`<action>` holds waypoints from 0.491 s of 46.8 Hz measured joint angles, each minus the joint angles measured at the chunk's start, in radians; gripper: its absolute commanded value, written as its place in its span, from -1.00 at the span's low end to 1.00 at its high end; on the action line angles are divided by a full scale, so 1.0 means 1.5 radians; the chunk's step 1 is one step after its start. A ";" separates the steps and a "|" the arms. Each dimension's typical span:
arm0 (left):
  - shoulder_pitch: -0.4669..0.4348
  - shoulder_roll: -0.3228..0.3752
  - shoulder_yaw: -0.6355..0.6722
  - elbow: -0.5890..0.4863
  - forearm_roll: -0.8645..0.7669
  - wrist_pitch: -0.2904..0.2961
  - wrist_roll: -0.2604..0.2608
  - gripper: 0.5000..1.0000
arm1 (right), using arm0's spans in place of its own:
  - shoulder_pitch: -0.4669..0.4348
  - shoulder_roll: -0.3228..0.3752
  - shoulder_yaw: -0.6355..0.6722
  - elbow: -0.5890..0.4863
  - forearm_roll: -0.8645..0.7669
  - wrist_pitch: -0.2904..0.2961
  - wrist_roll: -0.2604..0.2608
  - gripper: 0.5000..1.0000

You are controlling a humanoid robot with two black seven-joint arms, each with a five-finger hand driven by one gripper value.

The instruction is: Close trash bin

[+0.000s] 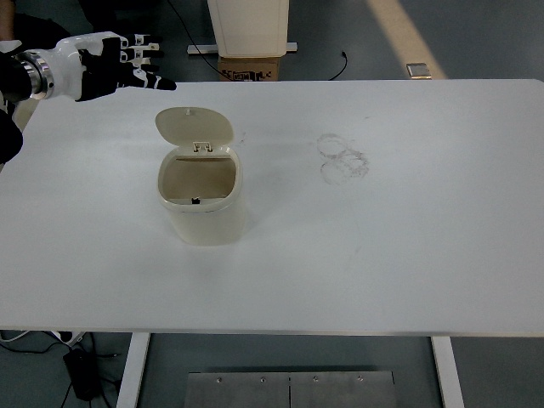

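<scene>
Head view: my left hand [115, 68] hovers at the upper left of the frame, fingers spread and holding nothing, my arm cut off by the edge. Left of centre on the white surface [408, 221], the trash bin [202, 200] stands with its lid [194, 126] tipped up.

white table [408, 255], grey floor [493, 42]

Cream trash bin [202, 200] upright on white table [408, 238], lid [194, 126] open; left robot hand [115, 68] spread, apart.
</scene>
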 measured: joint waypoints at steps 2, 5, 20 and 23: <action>-0.018 -0.002 0.022 -0.007 0.001 -0.002 0.001 1.00 | 0.000 0.000 0.000 0.000 0.000 0.000 0.000 0.97; -0.047 -0.010 0.052 -0.015 0.002 -0.006 0.002 1.00 | 0.000 0.000 0.000 0.000 0.000 0.000 0.000 0.97; -0.157 -0.056 0.125 -0.034 0.003 -0.010 0.005 1.00 | 0.000 0.000 0.000 0.000 0.000 -0.001 0.000 0.97; -0.179 -0.072 0.147 -0.038 0.003 -0.018 0.010 1.00 | 0.000 0.000 0.000 0.000 0.000 -0.001 0.000 0.97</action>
